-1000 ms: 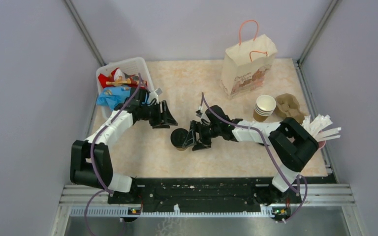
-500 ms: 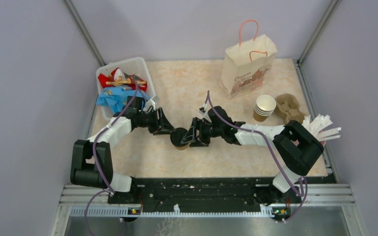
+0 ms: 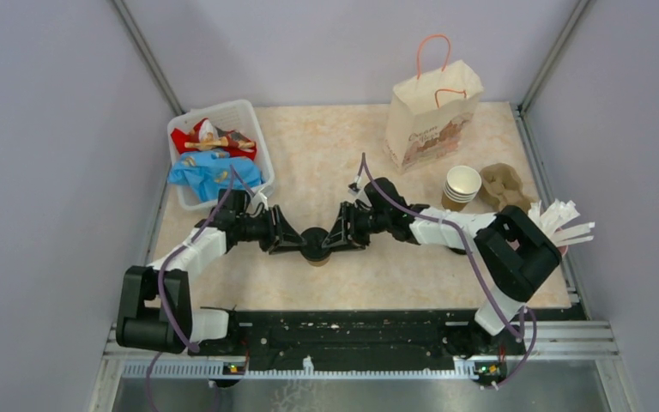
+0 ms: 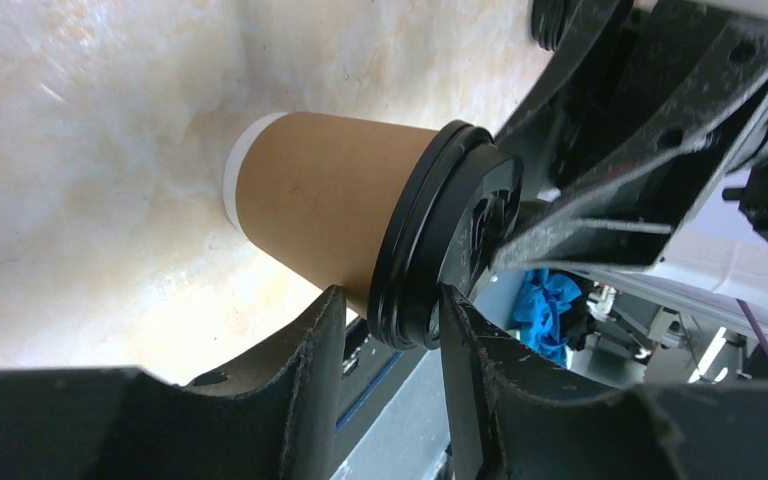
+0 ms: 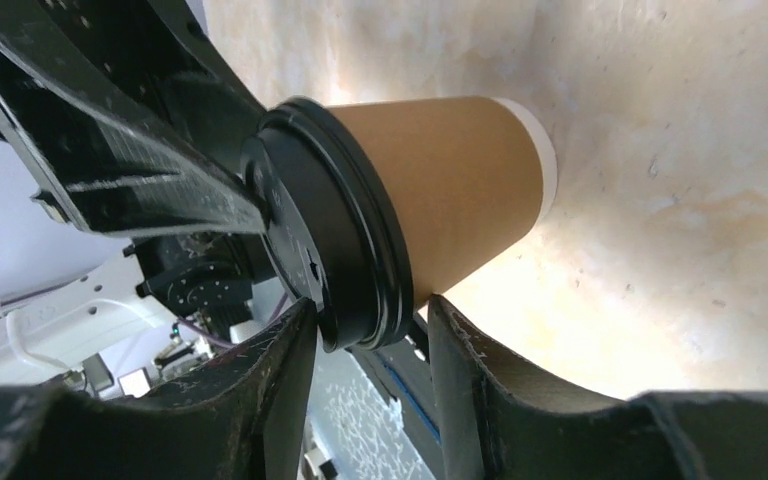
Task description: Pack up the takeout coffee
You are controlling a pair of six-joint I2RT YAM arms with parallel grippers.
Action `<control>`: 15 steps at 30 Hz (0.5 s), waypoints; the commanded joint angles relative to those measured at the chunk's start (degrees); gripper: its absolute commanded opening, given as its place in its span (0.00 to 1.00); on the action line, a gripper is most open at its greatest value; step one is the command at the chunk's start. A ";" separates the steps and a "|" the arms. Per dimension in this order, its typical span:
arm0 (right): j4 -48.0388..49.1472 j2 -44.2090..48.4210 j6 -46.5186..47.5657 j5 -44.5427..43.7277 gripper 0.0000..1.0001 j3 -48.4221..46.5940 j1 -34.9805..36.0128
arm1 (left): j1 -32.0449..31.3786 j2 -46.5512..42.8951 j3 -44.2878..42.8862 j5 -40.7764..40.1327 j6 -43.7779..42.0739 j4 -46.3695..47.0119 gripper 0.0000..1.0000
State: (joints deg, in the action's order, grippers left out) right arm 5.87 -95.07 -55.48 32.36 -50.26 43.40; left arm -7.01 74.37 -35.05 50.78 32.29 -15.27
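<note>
Tabletop [image 3: 343,146] of beige marble, lilac walls [image 3: 309,51]; left jaws and right jaws straddle the cup [image 3: 315,246] lid [image 4: 415,235], grip unclear.

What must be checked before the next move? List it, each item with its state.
1. Lid seated evenly on cup: ok.
2. Cup upright on table: ok.
3. Left gripper straddles the lid rim: ok; whether it is clamped: cannot tell.
4. Right gripper straddles the lid rim opposite: ok; whether it is clamped: cannot tell.
5. Bag standing upright: ok.
</note>
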 commanded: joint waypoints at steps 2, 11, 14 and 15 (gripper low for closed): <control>-4.02 -4.52 7.80 8.33 0.45 -6.79 -4.13 | -0.25 -2.34 3.03 3.16 2.39 3.72 0.45; -20.24 -7.93 20.21 10.78 0.59 -16.80 -6.91 | -0.08 -5.29 2.91 4.13 4.19 2.26 0.61; -18.77 -5.60 19.48 11.82 0.64 -15.05 -7.24 | 0.86 -6.29 1.67 4.54 4.97 1.60 0.72; -17.80 -4.86 18.86 12.55 0.65 -14.14 -7.20 | 1.24 -6.64 1.34 4.75 5.37 1.69 0.73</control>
State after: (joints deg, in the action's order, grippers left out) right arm -11.20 -103.68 -38.52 42.00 -65.23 36.69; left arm -6.92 69.95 -31.38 53.41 36.64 -14.15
